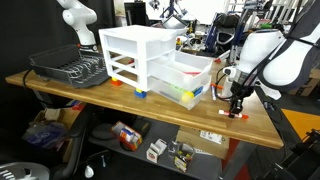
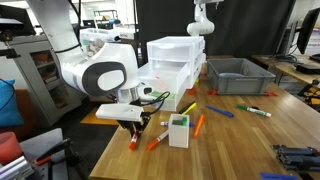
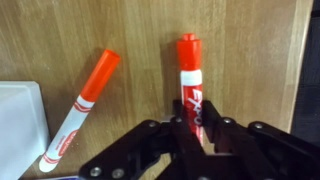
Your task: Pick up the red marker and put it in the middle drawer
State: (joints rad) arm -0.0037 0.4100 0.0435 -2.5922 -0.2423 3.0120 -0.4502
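The red marker (image 3: 189,70) stands between my gripper's fingers (image 3: 190,125), cap pointing away, over the wooden table top. The gripper is closing on its barrel. In both exterior views the gripper (image 1: 238,104) (image 2: 133,131) is low over the table near its edge; whether the marker is off the wood I cannot tell. The white drawer unit (image 1: 140,55) (image 2: 175,60) stands further along the table, with drawers pulled out (image 1: 192,78) toward the gripper.
A second orange-red marker (image 3: 80,105) (image 2: 158,142) lies beside the gripper, next to a small white box (image 2: 178,130) (image 3: 18,125). More markers (image 2: 220,112) lie scattered on the table. There is also a black dish rack (image 1: 70,68) and a grey bin (image 2: 238,75).
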